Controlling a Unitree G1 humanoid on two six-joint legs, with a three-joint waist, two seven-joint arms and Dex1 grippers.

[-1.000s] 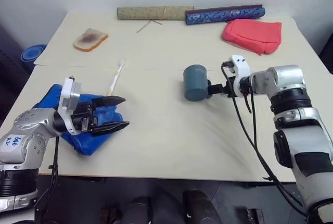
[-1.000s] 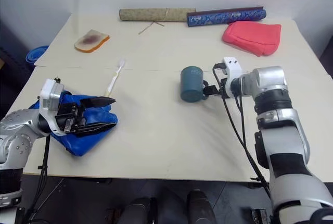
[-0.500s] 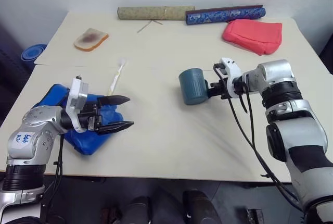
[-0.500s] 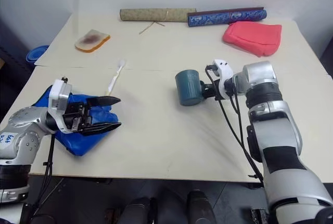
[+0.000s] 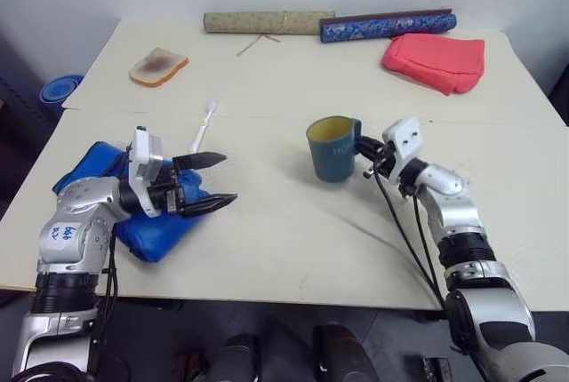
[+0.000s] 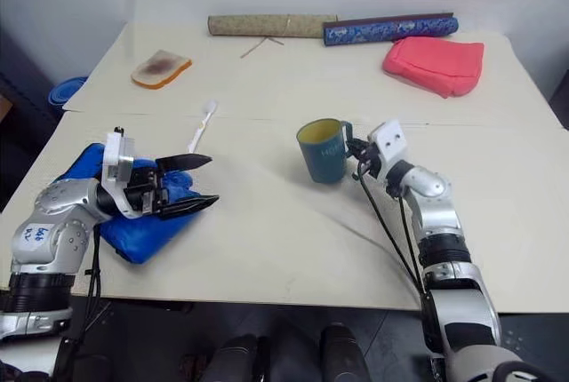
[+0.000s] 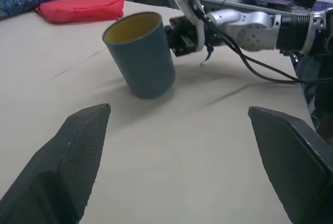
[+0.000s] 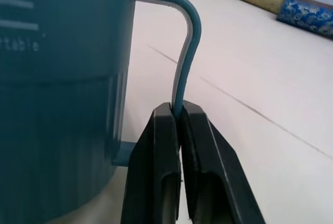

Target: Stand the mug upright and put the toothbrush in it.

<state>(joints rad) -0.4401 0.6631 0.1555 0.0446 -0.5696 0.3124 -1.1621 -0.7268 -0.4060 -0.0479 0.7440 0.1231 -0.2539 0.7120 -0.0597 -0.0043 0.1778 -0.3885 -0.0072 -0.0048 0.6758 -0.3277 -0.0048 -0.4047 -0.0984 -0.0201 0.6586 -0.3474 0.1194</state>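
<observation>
- Mug [image 5: 333, 148] upright mid-desk [image 5: 293, 249], right of toothbrush [image 5: 203, 126].
- Glove [image 5: 133, 213] at left edge; rolls [image 5: 267, 21], pouch [image 5: 434, 51] behind.

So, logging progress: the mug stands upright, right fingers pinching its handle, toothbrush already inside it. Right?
Not quite: the toothbrush lies on the table beyond the left gripper, as the left eye view shows. The mug is upright, right fingers pinching its handle.

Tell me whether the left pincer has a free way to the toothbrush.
Probably yes. The left pincer is open above the blue glove, and the toothbrush lies just beyond it on bare table, nothing between them.
</observation>
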